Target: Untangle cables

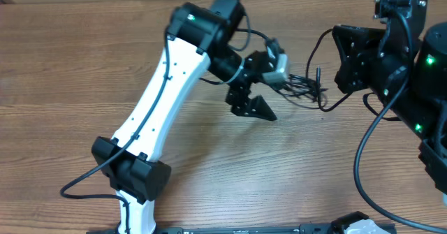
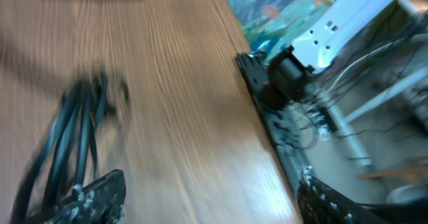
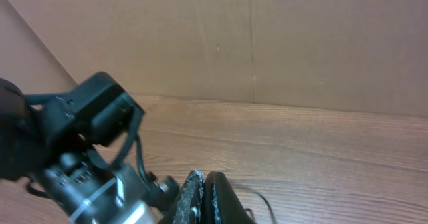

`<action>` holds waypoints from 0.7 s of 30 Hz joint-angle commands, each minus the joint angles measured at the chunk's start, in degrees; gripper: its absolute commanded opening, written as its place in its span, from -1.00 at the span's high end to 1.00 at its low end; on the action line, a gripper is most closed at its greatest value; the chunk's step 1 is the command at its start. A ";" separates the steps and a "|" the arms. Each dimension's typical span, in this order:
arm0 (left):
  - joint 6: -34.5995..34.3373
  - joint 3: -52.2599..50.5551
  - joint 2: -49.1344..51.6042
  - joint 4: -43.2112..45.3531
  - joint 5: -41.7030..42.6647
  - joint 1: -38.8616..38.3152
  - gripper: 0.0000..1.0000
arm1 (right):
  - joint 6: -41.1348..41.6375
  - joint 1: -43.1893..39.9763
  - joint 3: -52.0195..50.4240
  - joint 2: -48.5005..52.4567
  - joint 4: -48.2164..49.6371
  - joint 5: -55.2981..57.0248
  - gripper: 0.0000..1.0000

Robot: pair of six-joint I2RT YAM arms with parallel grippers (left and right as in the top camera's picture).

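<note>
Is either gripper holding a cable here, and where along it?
Left gripper stands open beside the bundle of thin black cables, holding nothing. Right gripper is shut; whether it pinches a cable cannot be told.

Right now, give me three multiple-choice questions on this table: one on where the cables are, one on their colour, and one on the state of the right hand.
1. Where do the cables lie in the overhead view?
A. between the left hand and the right arm
B. at the far left
C. at the bottom edge

2. What colour are the cables?
A. white
B. black
C. red

3. How are the right hand's fingers?
A. spread wide
B. pressed together
C. out of view

Answers:
1 A, the overhead view shows them between the two.
2 B, they are thin black cords.
3 B, the right wrist view shows no gap.
</note>
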 commanded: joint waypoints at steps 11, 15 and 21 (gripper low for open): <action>-9.94 0.83 -0.04 15.89 -11.96 -3.69 -0.89 | -1.88 0.17 0.48 -4.63 -0.52 1.16 0.93; -11.93 4.33 -0.04 14.95 -12.02 -3.65 -0.91 | -1.97 0.17 0.48 -4.52 -1.20 1.99 0.93; -11.91 5.57 0.26 15.63 -12.02 -3.69 -0.92 | -1.95 0.17 0.48 -4.44 -1.25 1.95 0.93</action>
